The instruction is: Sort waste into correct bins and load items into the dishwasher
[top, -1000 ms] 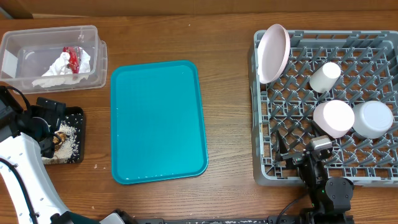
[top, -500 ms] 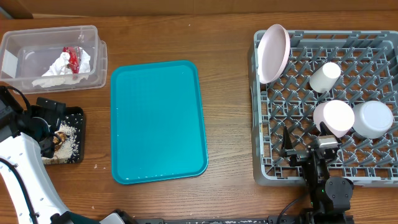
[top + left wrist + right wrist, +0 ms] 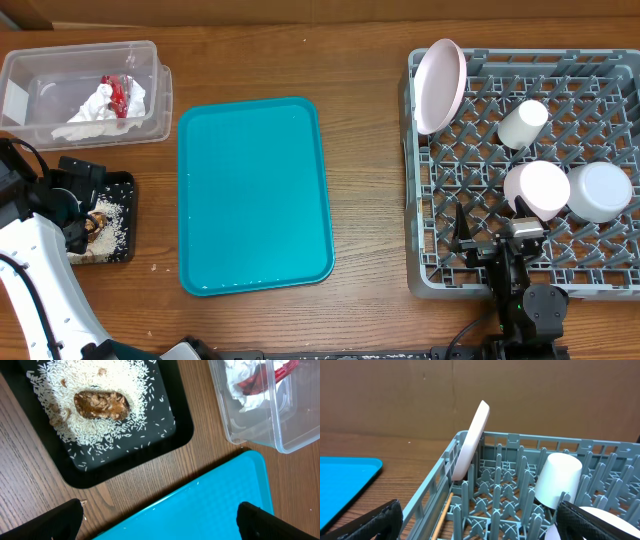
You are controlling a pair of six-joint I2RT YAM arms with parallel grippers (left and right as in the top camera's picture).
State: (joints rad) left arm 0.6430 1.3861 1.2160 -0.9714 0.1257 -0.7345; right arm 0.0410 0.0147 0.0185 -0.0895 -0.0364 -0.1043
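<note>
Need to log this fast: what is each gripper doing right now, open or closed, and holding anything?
Left gripper: open, holding nothing.
Right gripper: open, holding nothing.

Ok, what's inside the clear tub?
In the tub lie a crumpled white napkin and a red-and-white wrapper, touching each other. Anything beneath the napkin is covered and cannot be seen.

Overhead, the rack [image 3: 440, 283] runs off the right edge; the left arm [image 3: 30, 270] covers the black tray's [image 3: 128, 200] left side (its rim there unseen).
</note>
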